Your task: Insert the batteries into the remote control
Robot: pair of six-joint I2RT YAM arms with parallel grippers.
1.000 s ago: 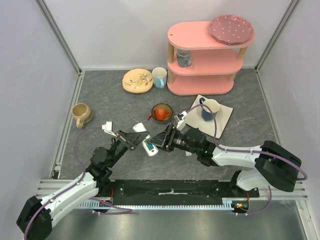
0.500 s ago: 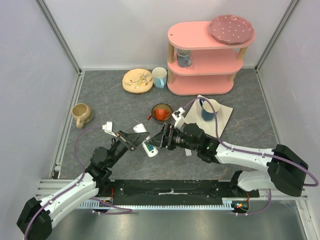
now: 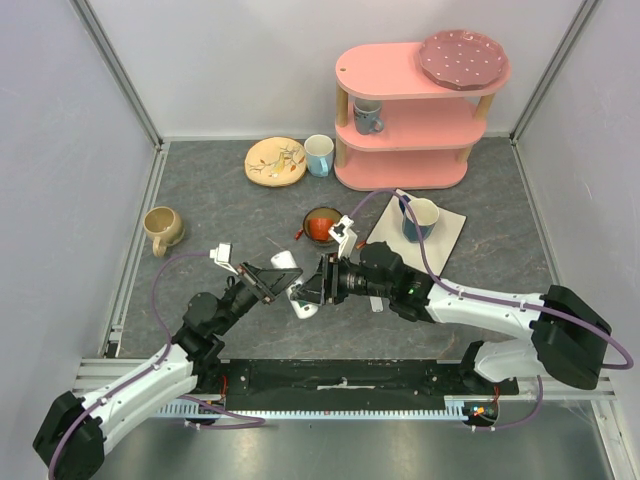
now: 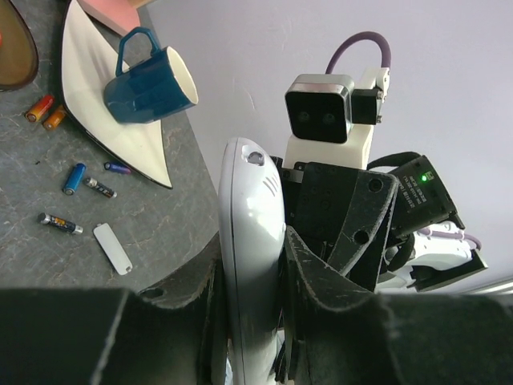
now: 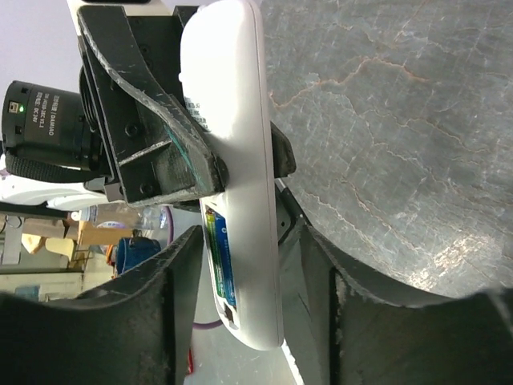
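— Status of the left gripper point(image 4: 252, 261) is asked for first.

— It is clamped on the remote control point(image 4: 247, 188). The white bar is pinched across its narrow sides and is held up off the desk point(image 4: 152, 233).

— And the right gripper point(image 5: 250, 241)?

— Its jaws are spread. In the right wrist view the end of the remote control is seen between them, with a gap on either side, so nothing is gripped there.

— Is anything seen inside the remote control?

— One battery point(image 5: 217, 250), wrapped in green and blue, is seen lying lengthwise in the open slot. It is just beyond the spot where the bar is pinched by the left gripper's fingers point(image 5: 160, 160).

— How are the two arms placed?

— From above, they are seen nose to nose over the near middle of the desk, with the remote control between them.

— What is laid out further off?

— Loose batteries point(image 4: 74, 178) are scattered on the desk just beside a white napkin point(image 4: 96, 120), on which a blue mug point(image 4: 152, 80) is stood. A blue one and several dark ones can be told apart, and two orange-red ones lie along another edge of the napkin. A small white strip point(image 4: 112, 248) is laid flat near one dark battery. Further back a brown bowl point(image 3: 323, 226) is seen, with a tan mug point(image 3: 162, 228) at the left and a pink shelf point(image 3: 410, 110) at the back.
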